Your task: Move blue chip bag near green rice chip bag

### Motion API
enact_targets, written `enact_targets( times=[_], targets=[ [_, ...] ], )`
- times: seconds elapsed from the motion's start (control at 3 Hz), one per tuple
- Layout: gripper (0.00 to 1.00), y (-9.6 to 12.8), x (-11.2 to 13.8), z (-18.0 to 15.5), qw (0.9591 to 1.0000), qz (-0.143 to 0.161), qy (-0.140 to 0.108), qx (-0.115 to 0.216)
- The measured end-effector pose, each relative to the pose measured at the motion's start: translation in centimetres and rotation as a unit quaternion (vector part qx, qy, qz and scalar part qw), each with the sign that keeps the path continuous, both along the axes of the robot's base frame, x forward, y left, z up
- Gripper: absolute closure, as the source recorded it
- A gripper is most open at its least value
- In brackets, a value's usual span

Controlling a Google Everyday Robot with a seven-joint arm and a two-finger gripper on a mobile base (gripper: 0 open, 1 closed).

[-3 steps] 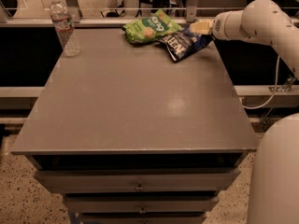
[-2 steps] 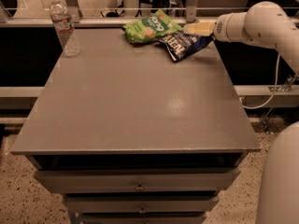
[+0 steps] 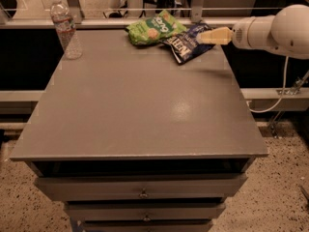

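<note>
Single view; set high off the near edge of the table (image 3: 145,105), tilted down, facing its far edge; mid range, whole top and drawers (image 3: 142,187) in frame; tool (image 3: 212,36) at upper right, over the far right corner.

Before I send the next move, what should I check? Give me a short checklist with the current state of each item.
1. Blue chip bag near green rice chip bag: ok, their edges meet at the far side of the table.
2. Tool position: ok, at the blue chip bag's right end, over the far right corner.
3. Tool's hold on the blue chip bag: none.
4. Both bags resting on the table: ok, both lie flat close to the far edge.
5. Water bottle out of the way: ok, upright at the far left corner, well apart from the bags and the tool.
</note>
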State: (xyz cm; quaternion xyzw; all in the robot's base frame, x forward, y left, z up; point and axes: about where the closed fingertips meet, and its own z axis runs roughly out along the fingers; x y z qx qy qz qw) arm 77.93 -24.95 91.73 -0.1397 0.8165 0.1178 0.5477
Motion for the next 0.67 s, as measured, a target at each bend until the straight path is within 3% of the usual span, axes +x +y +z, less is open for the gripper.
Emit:
enact_targets(
  times=[0.33, 0.67],
  targets=[
    [0.0, -0.9, -6.4, 2.4, 0.9939, 0.064, -0.035, -0.083],
    [0.0, -1.8, -10.6, 4.3, 0.9826, 0.097, -0.059, -0.147]
  ],
)
